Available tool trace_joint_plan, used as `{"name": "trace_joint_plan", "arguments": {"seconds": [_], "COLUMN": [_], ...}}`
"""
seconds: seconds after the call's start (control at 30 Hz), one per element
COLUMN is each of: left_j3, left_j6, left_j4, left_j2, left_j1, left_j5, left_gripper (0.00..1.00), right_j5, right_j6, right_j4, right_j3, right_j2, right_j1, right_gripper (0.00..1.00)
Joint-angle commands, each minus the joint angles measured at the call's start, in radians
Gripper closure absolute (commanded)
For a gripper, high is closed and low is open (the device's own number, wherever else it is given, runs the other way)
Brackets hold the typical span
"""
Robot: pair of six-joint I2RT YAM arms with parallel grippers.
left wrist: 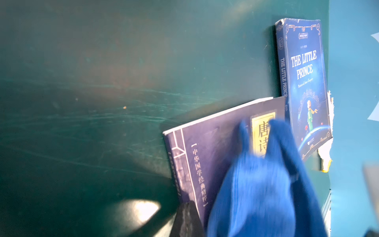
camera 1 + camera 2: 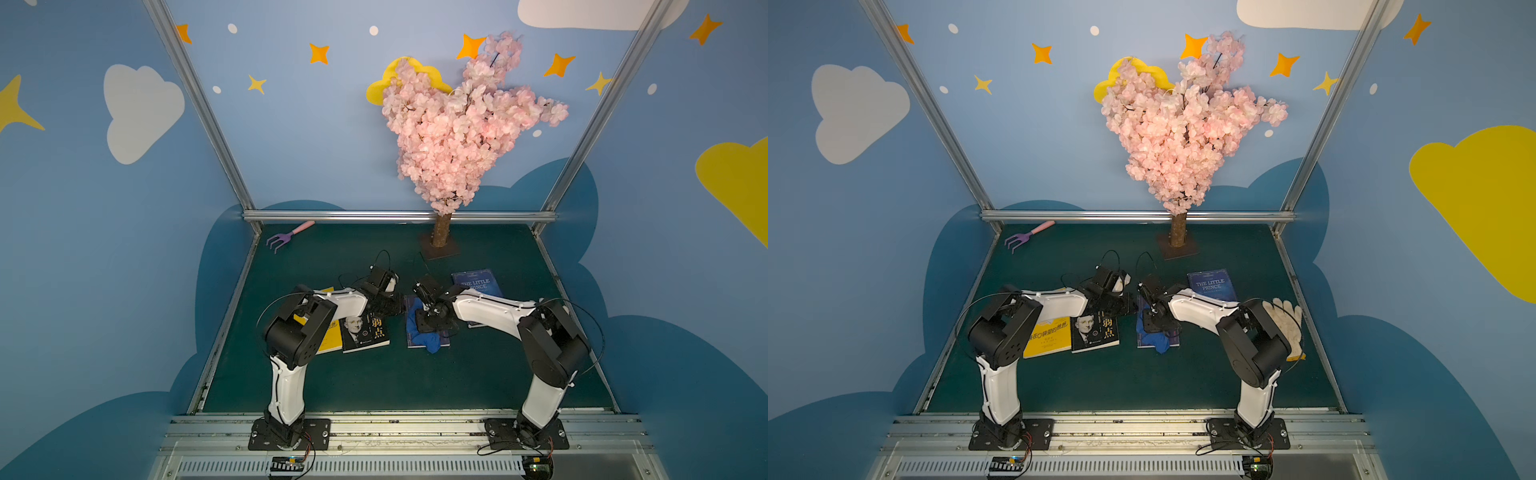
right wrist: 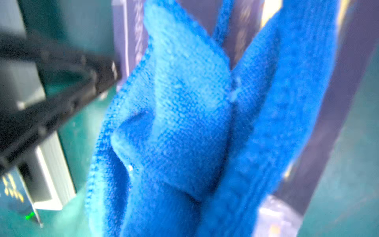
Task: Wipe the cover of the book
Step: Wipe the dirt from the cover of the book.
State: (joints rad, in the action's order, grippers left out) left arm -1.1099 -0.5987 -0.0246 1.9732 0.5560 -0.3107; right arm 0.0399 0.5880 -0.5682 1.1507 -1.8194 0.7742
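A dark purple book [image 1: 213, 151] with Chinese lettering lies flat on the green table, seen in both top views [image 2: 412, 343]. A bunched blue cloth [image 2: 415, 322] [image 1: 260, 184] rests on its cover. My right gripper [image 2: 429, 326] points down onto the book and is shut on the cloth, which fills the right wrist view [image 3: 184, 123] and hides the jaws. My left gripper [image 2: 400, 308] is shut with nothing in it. Its dark fingertip [image 1: 186, 217] sits at the book's left edge, and it shows as a black shape in the right wrist view [image 3: 61, 86].
A blue "The Little Prince" book [image 2: 478, 282] lies just behind the right arm. A black portrait book [image 2: 365, 332] and a yellow book [image 2: 1048, 338] lie under the left arm. A white glove [image 2: 1283, 324], a purple rake [image 2: 286, 237] and a pink blossom tree [image 2: 441, 232] stand further off.
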Motion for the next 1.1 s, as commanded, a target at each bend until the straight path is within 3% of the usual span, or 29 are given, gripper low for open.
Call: {"name": "trace_joint_plan", "arguments": {"seconds": [0.0, 0.23, 0.57, 0.77, 0.93, 1.07], "left_j3": [0.013, 0.016, 0.012, 0.012, 0.010, 0.011], "left_j6": [0.003, 0.014, 0.002, 0.012, 0.017, 0.016], "left_j4": [0.054, 0.064, 0.049, 0.059, 0.066, 0.065], "left_j2": [0.042, 0.030, 0.044, 0.041, 0.043, 0.043], "left_j1": [0.006, 0.007, 0.007, 0.007, 0.007, 0.007], "left_j5": [0.001, 0.022, -0.004, 0.014, 0.025, 0.019], "left_gripper": [0.94, 0.94, 0.94, 0.94, 0.94, 0.94], "right_j5": [-0.040, -0.061, -0.010, -0.007, -0.064, -0.112], "right_j6": [0.013, -0.006, -0.027, -0.054, -0.034, 0.015], "right_j4": [-0.130, -0.184, -0.160, -0.172, -0.139, -0.081], "right_j3": [-0.026, 0.141, -0.124, -0.170, -0.149, -0.097], "right_j2": [-0.105, -0.206, 0.011, 0.073, 0.098, 0.029], "right_j1": [0.010, -0.001, -0.130, -0.182, -0.160, -0.070], "right_gripper": [1.00, 1.00, 1.00, 1.00, 1.00, 1.00]}}
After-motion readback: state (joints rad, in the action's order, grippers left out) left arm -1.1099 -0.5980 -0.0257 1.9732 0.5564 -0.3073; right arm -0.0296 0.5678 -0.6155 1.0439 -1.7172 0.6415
